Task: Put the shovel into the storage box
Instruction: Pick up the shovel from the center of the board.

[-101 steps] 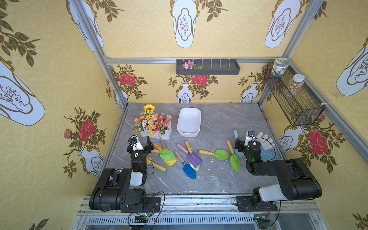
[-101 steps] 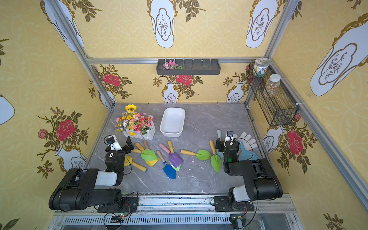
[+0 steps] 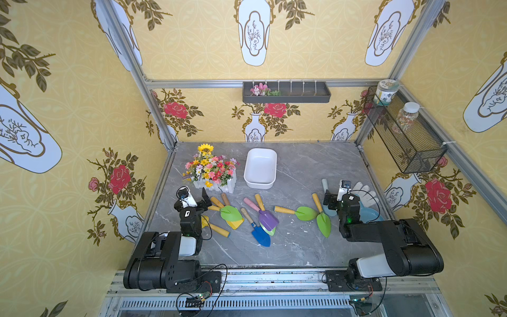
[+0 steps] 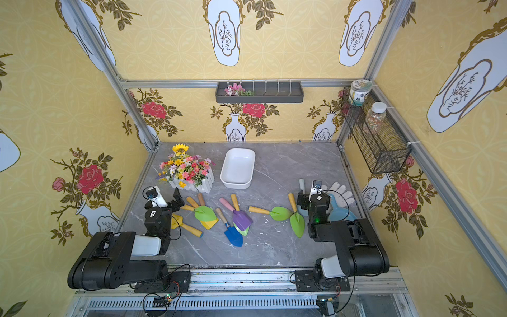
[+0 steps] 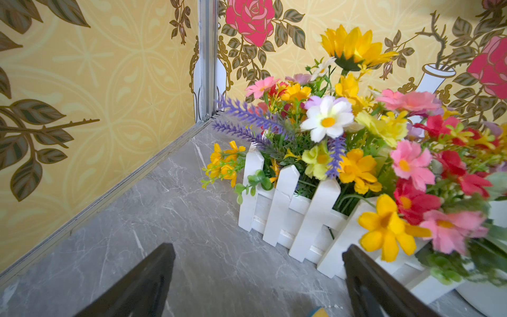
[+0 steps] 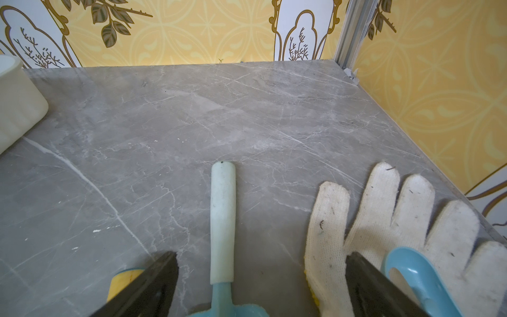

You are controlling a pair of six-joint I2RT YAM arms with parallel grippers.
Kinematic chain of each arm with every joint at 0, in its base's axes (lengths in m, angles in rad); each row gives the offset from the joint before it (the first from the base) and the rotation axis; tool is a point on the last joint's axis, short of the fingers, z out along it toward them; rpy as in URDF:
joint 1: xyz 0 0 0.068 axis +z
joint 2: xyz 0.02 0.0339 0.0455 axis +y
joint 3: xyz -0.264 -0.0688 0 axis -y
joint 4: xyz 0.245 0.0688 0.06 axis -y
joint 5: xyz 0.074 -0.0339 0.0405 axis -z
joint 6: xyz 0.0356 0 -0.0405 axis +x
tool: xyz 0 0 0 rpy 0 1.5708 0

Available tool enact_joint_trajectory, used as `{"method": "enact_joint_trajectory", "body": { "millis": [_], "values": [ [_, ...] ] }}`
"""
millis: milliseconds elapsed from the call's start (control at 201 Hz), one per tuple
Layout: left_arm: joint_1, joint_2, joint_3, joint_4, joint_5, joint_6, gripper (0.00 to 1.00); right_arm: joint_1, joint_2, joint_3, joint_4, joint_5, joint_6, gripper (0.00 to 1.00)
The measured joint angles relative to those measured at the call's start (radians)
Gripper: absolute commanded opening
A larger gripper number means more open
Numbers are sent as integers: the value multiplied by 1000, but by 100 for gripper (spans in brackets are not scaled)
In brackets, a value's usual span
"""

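Note:
The white storage box (image 3: 260, 168) (image 4: 237, 168) stands empty at the middle back of the grey table; its corner shows in the right wrist view (image 6: 16, 109). Several small shovels lie in front of it: green (image 3: 306, 212), purple (image 3: 267, 219), blue (image 3: 260, 234), yellow (image 3: 216, 229). A light-blue shovel with a pale handle (image 6: 222, 219) lies on the table, straight ahead between my right gripper's (image 6: 262, 256) (image 3: 336, 200) open jaws, which hold nothing. My left gripper (image 5: 258, 249) (image 3: 199, 200) is open over bare table beside the flower planter.
A white picket planter of artificial flowers (image 5: 343, 164) (image 3: 211, 170) stands close to my left gripper. A white knit glove (image 6: 384, 219) and a blue scoop (image 6: 419, 277) lie by the right gripper. A dark tray (image 3: 286, 92) and a wire basket (image 3: 406, 137) hang on the walls.

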Motion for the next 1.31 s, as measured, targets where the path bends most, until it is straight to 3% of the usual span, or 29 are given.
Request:
{"method": "enact_joint_trajectory", "body": {
  "millis": [259,488,648,772,927,1096,1191,1305],
  "values": [
    [1,-37,8,-29,-24,-10,100,2,-7,0,-4,0,-2,97],
    [-31,-218,152,-282,-180,-50,100,24,-204,139,-271,77,9,97],
    [-27,-402,261,-564,-289,-211,100,-13,-336,272,-528,86,141,97],
    [-4,-504,324,-769,-277,-389,100,-64,-399,398,-761,23,349,97],
    [18,-616,359,-958,-149,-592,100,-152,-366,529,-968,-166,521,97],
    [18,-675,440,-1106,63,-654,72,-156,-360,562,-1059,-421,567,97],
    [18,-653,510,-1199,197,-653,63,-108,-359,617,-1131,-498,562,92],
    [-3,-650,504,-1299,350,-655,59,8,-337,678,-1199,-536,517,90]
  ]
}}
